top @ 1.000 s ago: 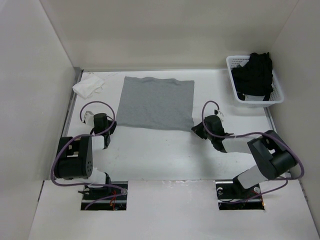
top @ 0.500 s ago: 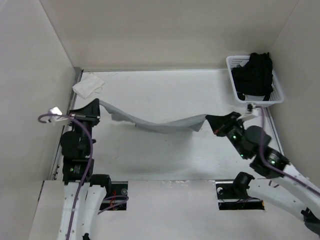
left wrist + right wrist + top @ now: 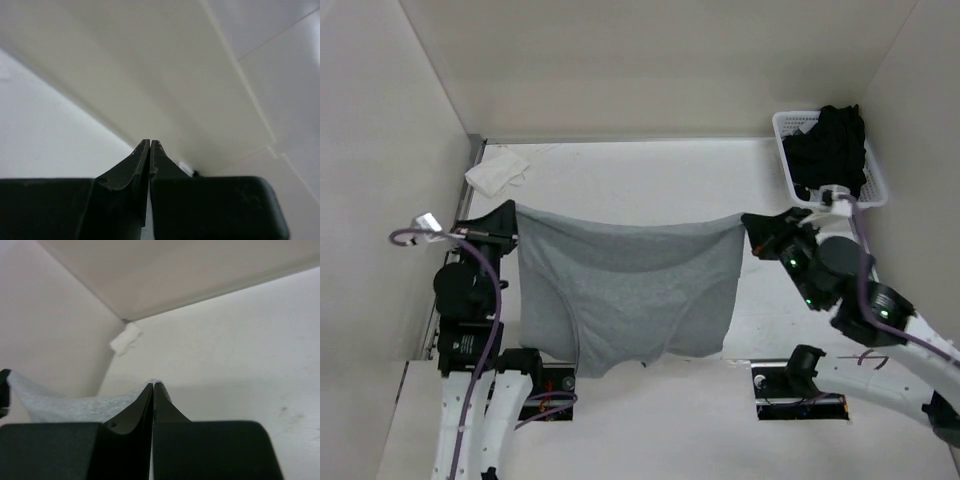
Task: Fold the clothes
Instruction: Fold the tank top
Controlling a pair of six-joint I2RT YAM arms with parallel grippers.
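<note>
The grey pair of boxer briefs (image 3: 630, 290) is held up above the tabletop (image 3: 640, 180), spread between left gripper (image 3: 508, 228) and right gripper (image 3: 750, 228), each clamped tight on an upper corner, the fabric draped below them

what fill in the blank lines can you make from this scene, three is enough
1. The left fingers and right fingers hold up the pair of boxer briefs, a thin knit, light ____ in colour.
2. The white plastic basket holds a ____ garment.
3. The small crumpled white cloth lies in the far ____ corner of the white table.
Missing words: grey; black; left.
</note>
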